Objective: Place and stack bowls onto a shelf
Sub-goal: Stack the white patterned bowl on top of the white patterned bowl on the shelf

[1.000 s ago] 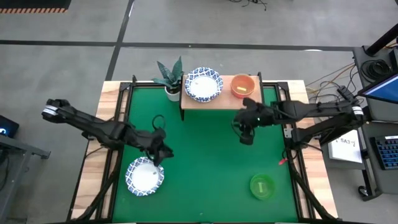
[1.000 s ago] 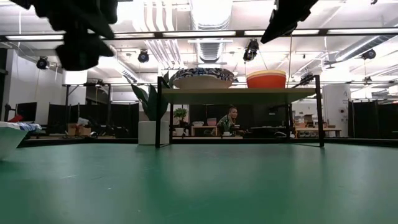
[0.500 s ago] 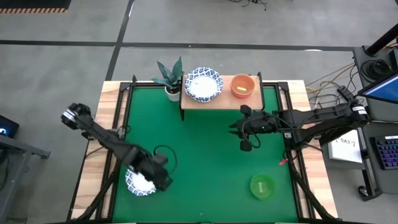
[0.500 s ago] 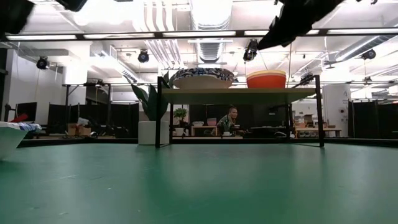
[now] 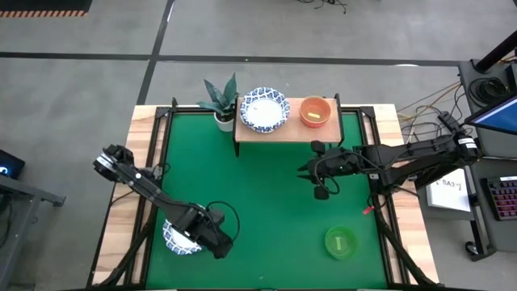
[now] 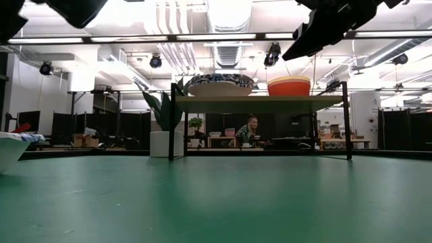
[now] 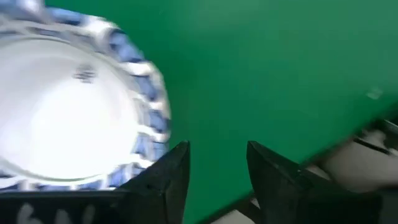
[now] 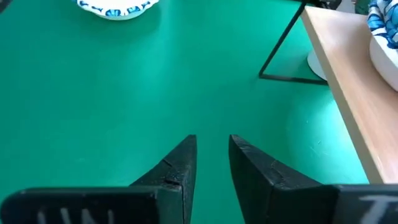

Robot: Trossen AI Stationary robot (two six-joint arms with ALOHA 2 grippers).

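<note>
From above I see the shelf (image 5: 284, 128), light wood on black legs, at the mat's far edge, carrying a blue-rimmed white bowl (image 5: 263, 108) and an orange-red bowl (image 5: 315, 111). A second patterned bowl (image 5: 179, 237) sits near the front left, partly under the left gripper (image 5: 216, 242); the green bowl (image 5: 341, 242) lies front right.

Level view: both shelf bowls stand side by side.

My left wrist view shows fingers slightly apart, holding nothing, beside the wavy rim; a small grey mark inside is unreadable.

The right gripper (image 8: 211, 163), before the shelf, has its fingers slightly parted, empty.

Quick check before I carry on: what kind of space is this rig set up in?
Probably an open robotics lab or workshop: exposed ceiling ducts and strip lights overhead, a person seated at desks beyond the shelf, cables and a keyboard beside the table.
</note>
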